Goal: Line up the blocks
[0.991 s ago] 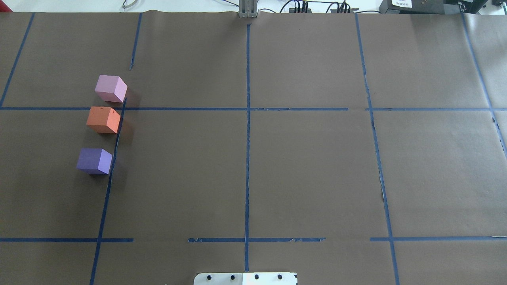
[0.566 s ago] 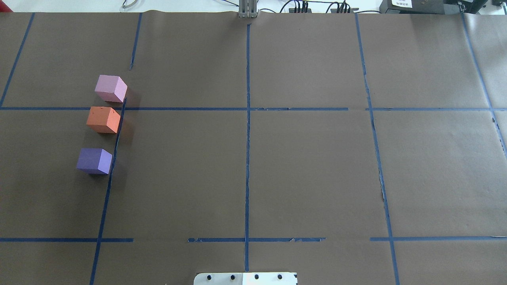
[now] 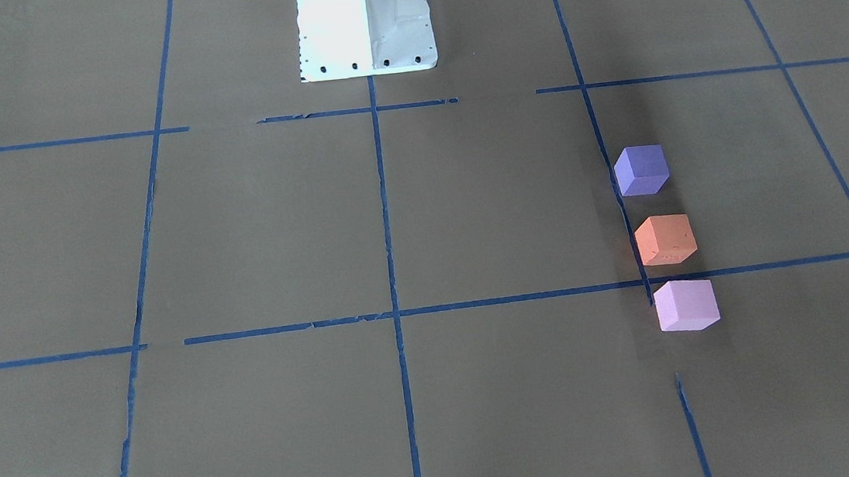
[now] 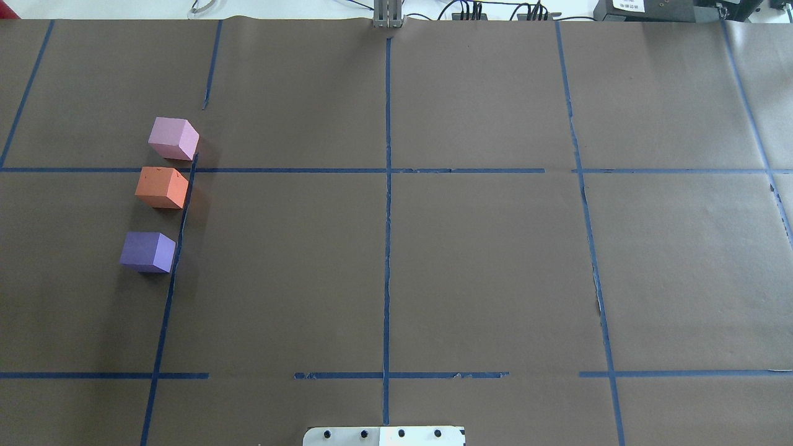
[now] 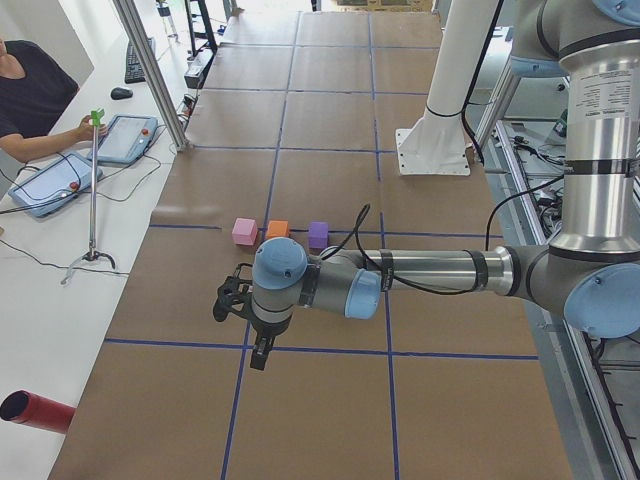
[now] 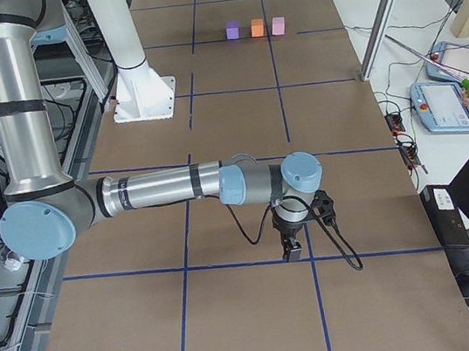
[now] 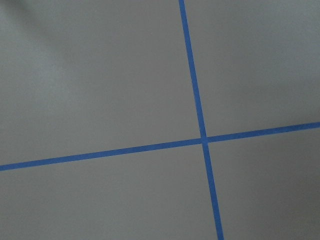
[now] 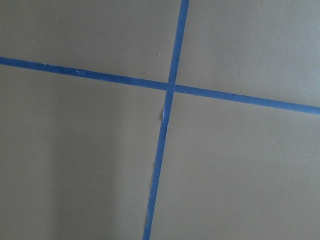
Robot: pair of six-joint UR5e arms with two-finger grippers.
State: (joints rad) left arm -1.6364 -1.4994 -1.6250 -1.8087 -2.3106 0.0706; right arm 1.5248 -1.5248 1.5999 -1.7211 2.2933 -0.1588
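Three blocks stand in a row along a blue tape line on the table's left side: the pale pink block (image 4: 173,138) farthest from me, the orange block (image 4: 162,187) in the middle, the violet-purple block (image 4: 147,251) nearest. They also show in the front-facing view: purple (image 3: 641,169), orange (image 3: 665,239), pink (image 3: 685,305). My left gripper (image 5: 258,355) shows only in the left side view, well away from the blocks. My right gripper (image 6: 292,251) shows only in the right side view, at the table's far end from them. I cannot tell whether either is open.
Brown paper with a blue tape grid (image 4: 387,186) covers the table. The white robot base (image 3: 363,18) stands at the near middle edge. An operator's desk with tablets (image 5: 45,182), a slim stand (image 5: 93,190) and a red cylinder (image 5: 35,412) lie beyond the table.
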